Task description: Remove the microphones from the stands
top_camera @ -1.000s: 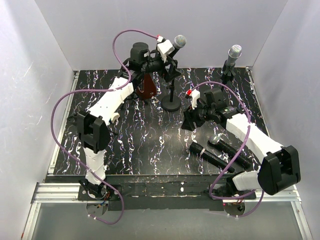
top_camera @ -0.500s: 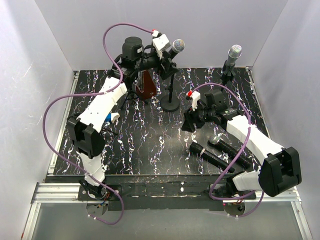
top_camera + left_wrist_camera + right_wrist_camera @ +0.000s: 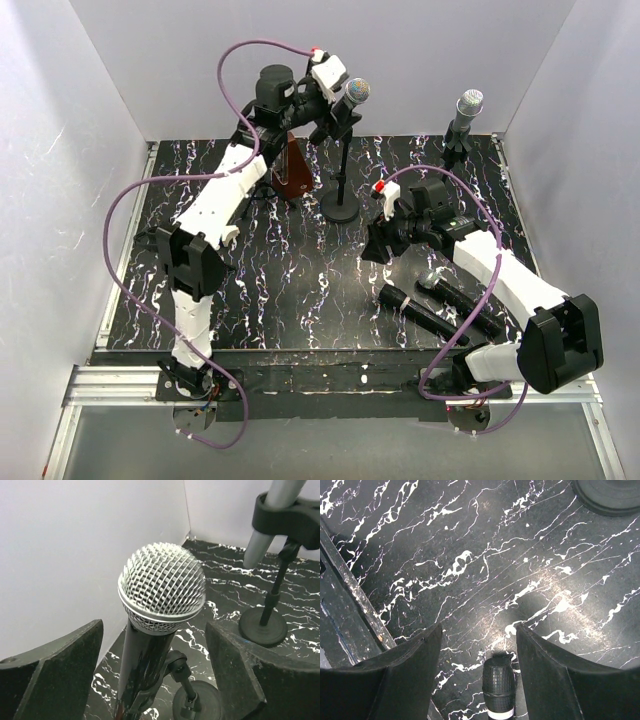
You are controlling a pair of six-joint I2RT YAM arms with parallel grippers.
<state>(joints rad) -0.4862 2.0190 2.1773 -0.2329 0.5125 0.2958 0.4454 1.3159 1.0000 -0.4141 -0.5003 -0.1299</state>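
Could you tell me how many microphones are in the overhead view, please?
4. The centre-stand microphone at the back, the right-stand microphone at back right, and two lying side by side at front right: the nearer microphone and the farther microphone. None seems hidden.

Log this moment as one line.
phase: pre-grasp | left claw: open, astride microphone, not touching | microphone: in stand | right claw: open, over table by loose microphone

Microphone (image 3: pixel 152 625) with silvery woven metal mesh head and glossy black body, table (image 3: pixel 485 555) smooth, marble-patterned black
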